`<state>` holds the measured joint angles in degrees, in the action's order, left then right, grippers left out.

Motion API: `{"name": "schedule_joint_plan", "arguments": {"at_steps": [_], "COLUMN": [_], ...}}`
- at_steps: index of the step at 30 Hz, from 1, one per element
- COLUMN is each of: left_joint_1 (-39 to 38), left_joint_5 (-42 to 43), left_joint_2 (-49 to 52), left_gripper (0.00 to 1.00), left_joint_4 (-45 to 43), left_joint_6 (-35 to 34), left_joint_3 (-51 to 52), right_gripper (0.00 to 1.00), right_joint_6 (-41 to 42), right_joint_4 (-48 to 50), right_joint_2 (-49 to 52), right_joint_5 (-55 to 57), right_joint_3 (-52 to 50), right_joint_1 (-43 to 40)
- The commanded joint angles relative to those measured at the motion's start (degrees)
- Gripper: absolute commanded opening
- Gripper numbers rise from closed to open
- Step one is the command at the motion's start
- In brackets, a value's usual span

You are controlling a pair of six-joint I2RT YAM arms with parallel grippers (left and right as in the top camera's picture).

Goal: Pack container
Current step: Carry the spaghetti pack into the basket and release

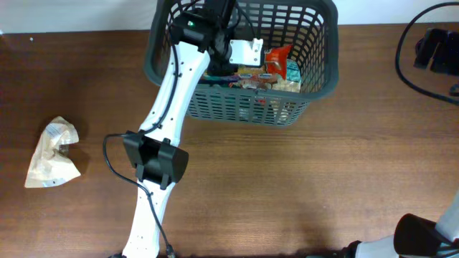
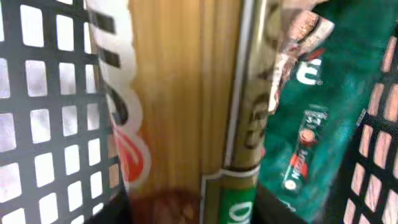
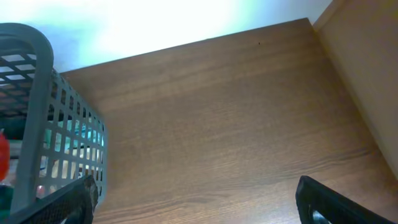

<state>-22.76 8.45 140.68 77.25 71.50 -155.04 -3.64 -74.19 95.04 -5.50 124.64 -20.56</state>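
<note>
Overhead: L arm (image 1: 168,93) over container (image 1: 244,106), packets (image 1: 280,61) inside; bag (image 1: 51,152) apart

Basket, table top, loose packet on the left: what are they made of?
Basket: dark grey moulded plastic, matte, by its uniform lattice slots and thick rim. Table: brown wood or wood-look laminate, grain lines visible; can't tell which. Packet: crinkled tan and white wrapper, probably paper or thin film.

On the brown wooden bench (image 1: 301,179) the large dark grey slotted plastic basket (image 1: 244,107) stands far-centre holding bright foil food packets (image 1: 280,64), a crumpled tan paper packet (image 1: 51,154) well apart at left.
</note>
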Motion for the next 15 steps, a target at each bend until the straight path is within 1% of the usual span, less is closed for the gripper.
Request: {"name": "schedule_joint_plan", "arguments": {"at_steps": [1,2,3,4,8,10,12,15], "left_joint_1": [-0.3,-0.3,-0.3,-0.3,0.0,0.7,1.7,4.7], "left_joint_5": [-1.0,-1.0,-1.0,-1.0,-1.2,-3.3,-6.2,-9.2], "left_joint_2": [-1.9,-2.4,-3.2,-4.1,-9.3,-12.9,-16.3,-22.1], "left_gripper": [0.45,0.58,0.65,0.68,0.72,0.72,0.72,0.72], "left_joint_4": [-0.7,-0.8,-1.0,-1.3,-2.1,-2.8,-2.8,-2.2], "left_joint_6": [-3.5,-4.8,-6.1,-7.0,-11.3,-16.6,-20.4,-24.2], "left_joint_3": [-0.9,-1.2,-1.2,-1.2,-1.2,-1.2,-1.2,-0.9], "right_gripper": [0.99,0.99,0.99,0.99,0.99,0.99,0.99,0.99], "right_joint_6": [0.1,0.1,0.1,0.1,0.1,0.1,0.1,0.1], "right_joint_4": [0.0,0.0,0.0,0.0,0.0,0.0,0.0,0.0], "right_joint_2": [0.1,0.1,0.1,0.2,0.2,0.1,0.2,0.2], "right_joint_5": [-0.3,-0.3,-0.3,-0.3,-0.3,-0.3,-0.3,-0.3], "right_joint_3": [0.0,0.0,0.0,0.0,0.0,0.0,0.0,0.0], "right_joint_1": [-0.2,-0.2,-0.2,-0.2,-0.2,-0.2,-0.2,-0.2]}}
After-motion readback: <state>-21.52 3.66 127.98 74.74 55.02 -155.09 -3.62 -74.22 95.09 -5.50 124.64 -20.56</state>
